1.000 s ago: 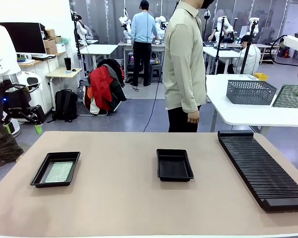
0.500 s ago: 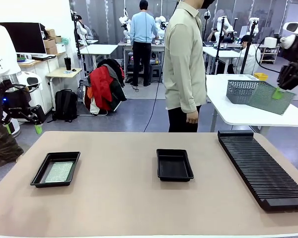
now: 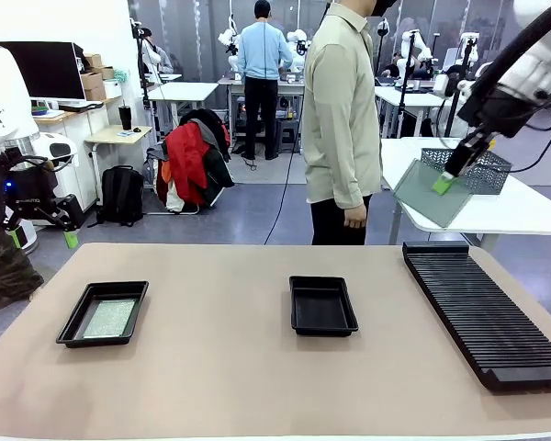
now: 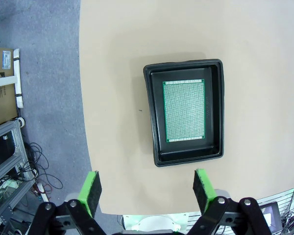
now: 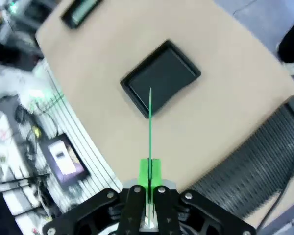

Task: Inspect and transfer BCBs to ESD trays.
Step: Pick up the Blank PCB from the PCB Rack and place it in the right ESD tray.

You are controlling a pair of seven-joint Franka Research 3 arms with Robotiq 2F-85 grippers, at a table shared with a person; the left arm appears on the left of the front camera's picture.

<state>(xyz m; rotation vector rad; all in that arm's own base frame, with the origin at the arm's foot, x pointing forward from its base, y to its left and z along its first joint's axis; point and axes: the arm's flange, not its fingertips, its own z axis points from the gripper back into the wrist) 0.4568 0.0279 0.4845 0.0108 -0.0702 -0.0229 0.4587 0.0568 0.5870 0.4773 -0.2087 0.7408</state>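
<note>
Green pads of the right jaws are clamped shut on one edge of a thin green rectangular circuit board, which hangs tilted in the air beyond the far end of the long black ribbed rack. From that wrist it shows edge-on above an empty shallow black plastic tray at mid-surface, with bare tan surface all around. The left jaws gape wide, holding nothing, above a second black tray near the left edge. Another green board lies flat inside its rim.

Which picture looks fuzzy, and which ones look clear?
Right wrist view: fuzzy all over, with the black tray smeared soft; left wrist view: crisp, the tiny dots on the green board show clearly; front view: clear and evenly lit.
</note>
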